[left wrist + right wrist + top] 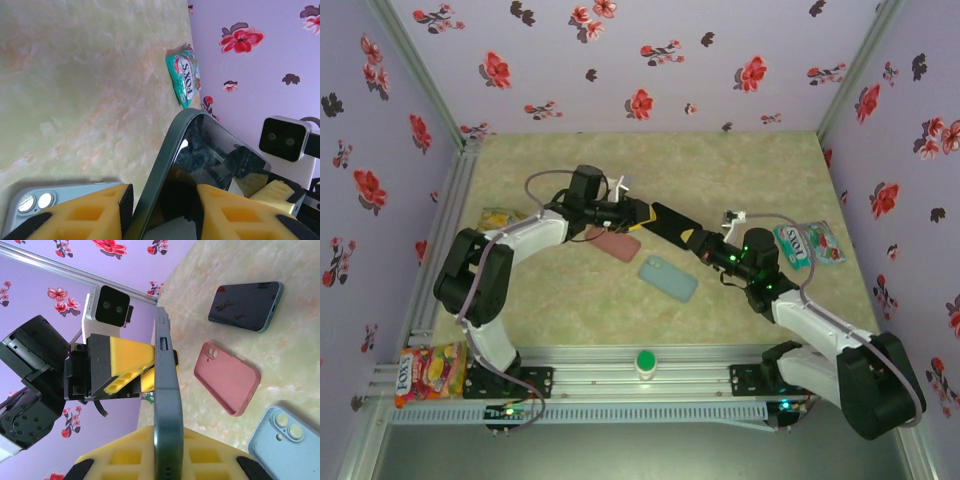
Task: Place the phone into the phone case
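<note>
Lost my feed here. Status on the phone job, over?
Left gripper opening, right gripper shut on dark phone, held off the table. Pink case on table, not yet fitted. Light blue phone case alongside, not blocking.

Pink case (227,385), pale blue phone (668,277) case, red-flowered lilac walls (720,60), green-beige marbled table (740,170).

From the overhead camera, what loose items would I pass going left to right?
Orange sweets bag → yellow packet → pink phone case → light blue phone case → green sweets bag.
</note>
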